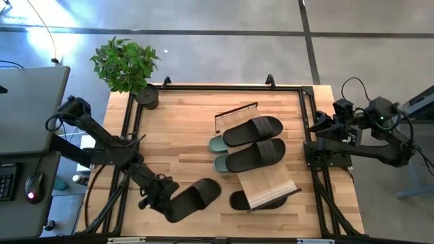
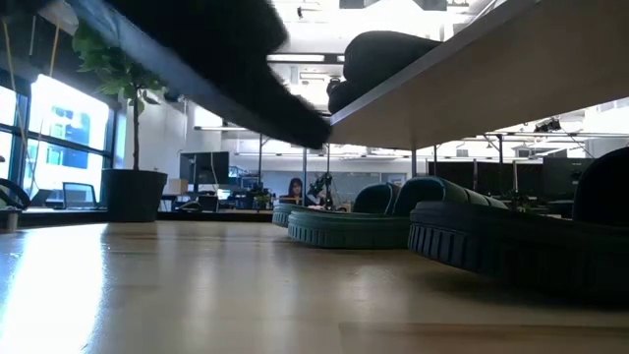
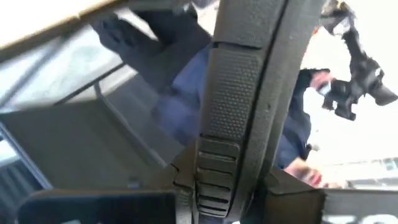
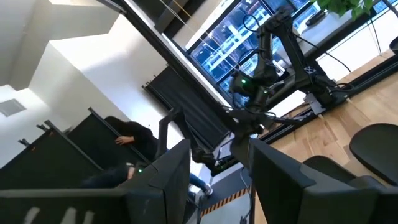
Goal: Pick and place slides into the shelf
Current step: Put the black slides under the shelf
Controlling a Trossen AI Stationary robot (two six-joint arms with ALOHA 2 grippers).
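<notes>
My left gripper [image 1: 165, 202] is shut on a black slide [image 1: 196, 196] near the table's front left; in the low view that slide [image 2: 197, 69] hangs above the tabletop. The shelf [image 1: 268, 181] slopes across the table's middle. Two black slides [image 1: 252, 129] [image 1: 256, 154] lie on its plank. Two green slides [image 1: 218, 144] [image 1: 222, 163] rest with their soles on the table, partly under it. One more black slide [image 1: 241, 200] lies under its near end. My right gripper [image 1: 315, 127] is open and raised at the table's right edge, holding nothing. My left gripper holds the black slide by its left end [image 1: 175, 207], coming at it from the table's left. In the wrist view the slide's textured edge [image 3: 233, 106] runs away from between the fingers. The slide is lifted clear of the table and tilted.
A potted plant [image 1: 139, 85] stands at the far left corner. Black frame rails [image 1: 129, 135] run along the table's edges. Bare wood [image 1: 176, 129] lies between the plant and the shelf. A person [image 4: 130, 140] shows in the room beyond.
</notes>
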